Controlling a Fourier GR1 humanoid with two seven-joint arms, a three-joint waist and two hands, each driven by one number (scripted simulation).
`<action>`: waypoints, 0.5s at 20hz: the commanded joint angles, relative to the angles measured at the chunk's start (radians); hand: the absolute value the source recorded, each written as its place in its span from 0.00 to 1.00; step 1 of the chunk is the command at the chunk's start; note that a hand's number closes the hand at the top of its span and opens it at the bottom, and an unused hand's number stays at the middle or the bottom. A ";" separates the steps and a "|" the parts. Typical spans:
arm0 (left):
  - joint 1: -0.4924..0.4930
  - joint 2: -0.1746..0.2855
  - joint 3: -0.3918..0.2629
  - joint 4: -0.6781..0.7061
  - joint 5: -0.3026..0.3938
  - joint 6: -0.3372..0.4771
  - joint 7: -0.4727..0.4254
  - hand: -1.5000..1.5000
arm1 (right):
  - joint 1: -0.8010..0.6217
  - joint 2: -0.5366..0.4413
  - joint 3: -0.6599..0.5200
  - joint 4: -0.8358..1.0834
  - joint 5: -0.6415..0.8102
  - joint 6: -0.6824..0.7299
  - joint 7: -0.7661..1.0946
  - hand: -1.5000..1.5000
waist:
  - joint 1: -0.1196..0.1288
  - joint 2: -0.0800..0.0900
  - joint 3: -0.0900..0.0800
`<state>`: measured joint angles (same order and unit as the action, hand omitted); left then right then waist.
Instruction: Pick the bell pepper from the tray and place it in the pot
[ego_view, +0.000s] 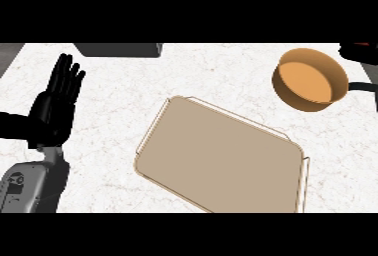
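The beige tray (221, 160) lies in the middle of the counter with nothing on it. The orange pot (310, 80) stands at the upper right, its inside bare, its black handle (362, 86) pointing right. Just above the pot's right rim, at the view's corner, my right hand (360, 54) shows as a dark shape, mostly cut off. A sliver of red, the bell pepper (363, 46), shows within its grasp. My left hand (57, 100) rests open at the left, fingers up, away from the tray.
A dark grey object (118, 49) sits at the counter's far edge, upper left. White marbled counter surrounds the tray and the pot.
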<state>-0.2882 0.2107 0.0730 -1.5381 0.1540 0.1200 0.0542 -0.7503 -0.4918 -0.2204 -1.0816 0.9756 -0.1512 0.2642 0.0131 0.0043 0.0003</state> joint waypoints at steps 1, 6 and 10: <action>-0.014 -0.003 0.001 0.031 -0.013 -0.006 -0.019 0.50 | -0.035 -0.013 -0.019 0.213 0.002 -0.062 -0.098 1.00 | 0.004 0.003 0.000; -0.007 0.001 0.011 0.025 -0.008 -0.007 -0.017 0.50 | -0.074 0.062 -0.096 0.318 -0.129 0.041 -0.056 0.00 | 0.008 0.003 0.001; 0.017 -0.012 -0.007 -0.020 -0.013 -0.004 -0.003 0.50 | -0.102 -0.018 -0.132 0.480 -0.184 0.089 -0.271 0.00 | 0.016 0.004 0.001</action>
<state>-0.3011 0.2088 0.0783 -1.5251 0.1454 0.1143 0.0446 -0.8429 -0.4932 -0.3215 -0.7141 0.8456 -0.0912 0.1178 0.0248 0.0090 0.0012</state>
